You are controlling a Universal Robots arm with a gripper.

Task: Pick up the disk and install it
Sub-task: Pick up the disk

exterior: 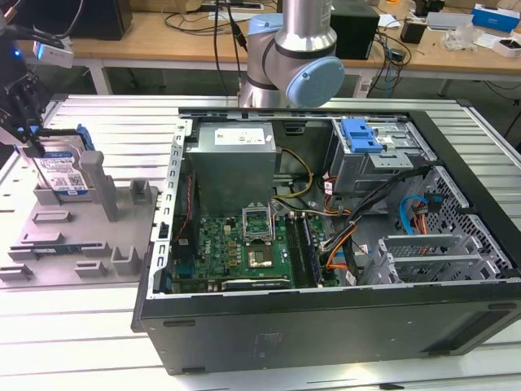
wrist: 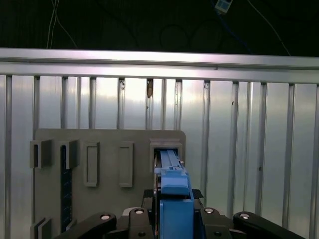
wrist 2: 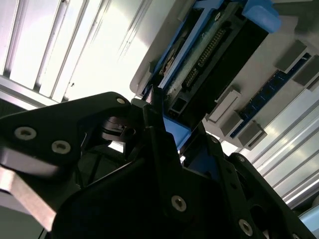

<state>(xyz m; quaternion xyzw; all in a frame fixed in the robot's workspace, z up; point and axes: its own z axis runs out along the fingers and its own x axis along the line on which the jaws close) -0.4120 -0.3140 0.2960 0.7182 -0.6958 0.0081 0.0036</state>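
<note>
We're at the pick-up step; install not begun. The disk (exterior: 62,174) stands on edge in the grey holder plate (exterior: 89,244), at the exterior view's left, on the ribbed alu worktop (exterior: 106,122), well apart from the open PC case (exterior: 326,342). Label faces the camera, blue bracket (exterior: 85,140) round the frame. The tool (exterior: 34,147) sits right on the disk's upper edge; the arm (exterior: 293,57) rises behind the case.

In the first wrist view the bracket runs from the slot (wrist: 167,147) straight into the tool, w/ black tool parts snug on both sides. In the second wrist view one finger (wrist 2: 153,119) lies against the bracket edge, beside the disk's connector side. So we judge: tool narrow, closed on the disk, disk seated in the holder, not lifted.

Inside the case: grey PSU box (exterior: 232,159), motherboard (exterior: 244,244), drive cage (exterior: 391,159) w/ blue latch (exterior: 362,134) at the far corner, cables (exterior: 350,240) loose nearby.

What getting it out calls for, imo: a straight pull along the slot, no twist, since the slot walls hug the disk & a skewed pull could jam it. Grip is on plastic near one edge, so the disk may swing; a slow start seems wise. Any route to the case needs clearance over its side wall & the cables.
</note>
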